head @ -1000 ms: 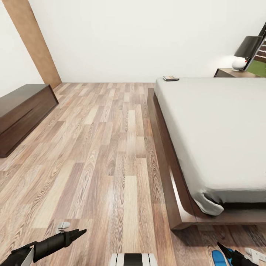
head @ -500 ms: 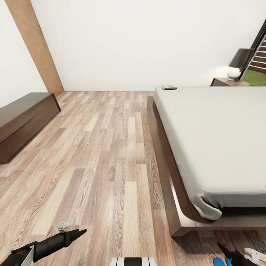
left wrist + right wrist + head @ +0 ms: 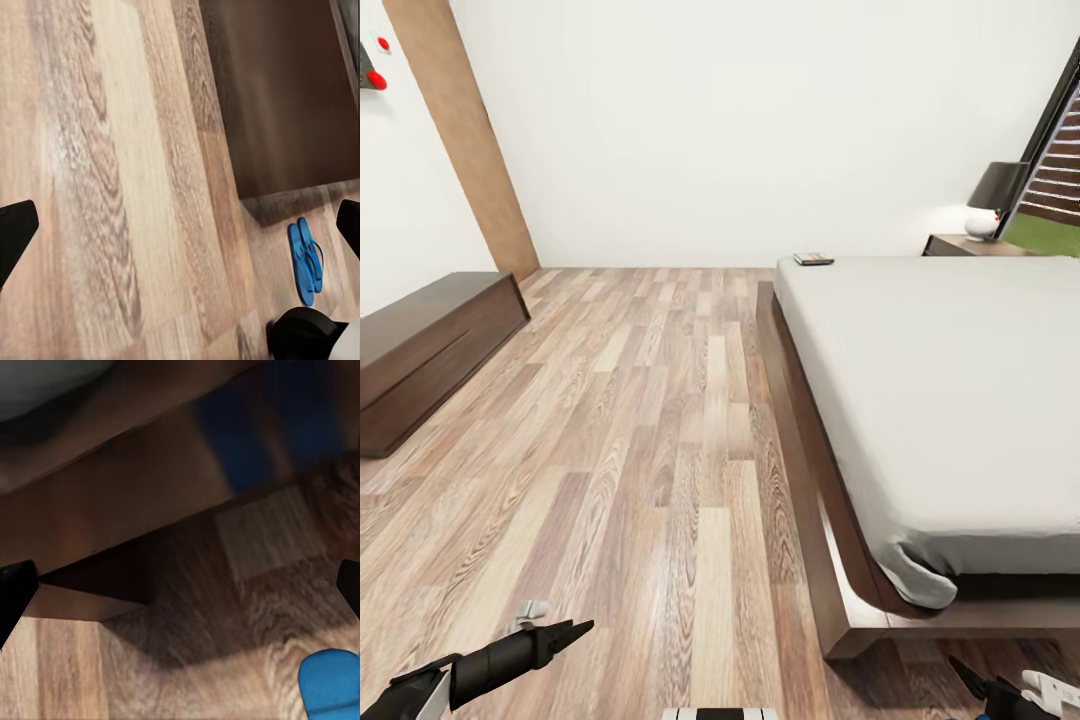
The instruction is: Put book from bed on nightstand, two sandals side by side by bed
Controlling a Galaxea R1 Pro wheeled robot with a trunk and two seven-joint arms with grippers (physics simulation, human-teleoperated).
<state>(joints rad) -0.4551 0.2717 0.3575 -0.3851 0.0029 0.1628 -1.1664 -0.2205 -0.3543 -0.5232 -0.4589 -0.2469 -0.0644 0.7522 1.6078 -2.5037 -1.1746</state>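
Note:
The book [image 3: 813, 259] lies on the far corner of the bed [image 3: 950, 400], on its pale mattress. Beyond that stands a dark nightstand [image 3: 965, 245]. In the left wrist view the two blue sandals [image 3: 306, 262] lie side by side on the floor near the corner of the dark bed frame [image 3: 285, 97]. One blue sandal [image 3: 331, 684] also shows in the right wrist view, below the bed frame [image 3: 112, 510]. My left gripper [image 3: 565, 632] hovers low over the floor, open and empty. My right gripper [image 3: 972, 682] hangs near the bed's foot corner, also open and empty.
A long low dark cabinet [image 3: 430, 350] runs along the left wall, beside a brown door panel [image 3: 460, 130]. A black-shaded lamp [image 3: 995, 195] stands on the nightstand. Wood-plank floor [image 3: 660, 420] stretches wide between the cabinet and the bed.
The head camera has tilted up, so the whole room sits lower in the picture and the blue sandal has slid off its bottom right edge. Both arms hold the same pose.

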